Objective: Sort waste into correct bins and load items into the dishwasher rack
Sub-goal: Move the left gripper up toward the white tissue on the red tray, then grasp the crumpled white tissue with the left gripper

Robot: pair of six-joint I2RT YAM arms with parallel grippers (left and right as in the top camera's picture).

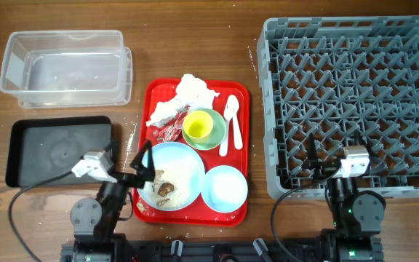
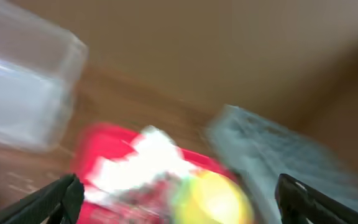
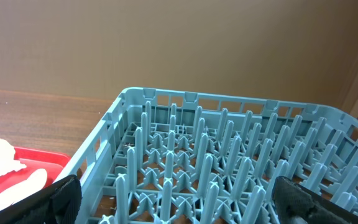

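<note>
Both pincers stand released and empty: our left gripper [image 2: 179,190] hangs by the 8 o'clock edge of the red tray [image 1: 238,153], our right gripper [image 3: 176,196] at the 6 o'clock rim of the dishwasher rack [image 1: 351,26]. On the tray we see tissue [image 1: 191,93] at 12, wrapper [image 1: 172,131] and yellow-green cup [image 1: 200,125] near centre, spoon [image 1: 229,120] at 2, plate [image 1: 188,167] with food scraps [image 1: 166,188] at 7, bowl [image 1: 225,187] at 5. The rack sits at the tray's 3 o'clock, clear box [image 1: 64,69] at 10, black tray [image 1: 57,149] at 9.

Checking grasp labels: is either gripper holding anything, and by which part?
Nothing is held. The left gripper and the right gripper are both open and empty.
</note>
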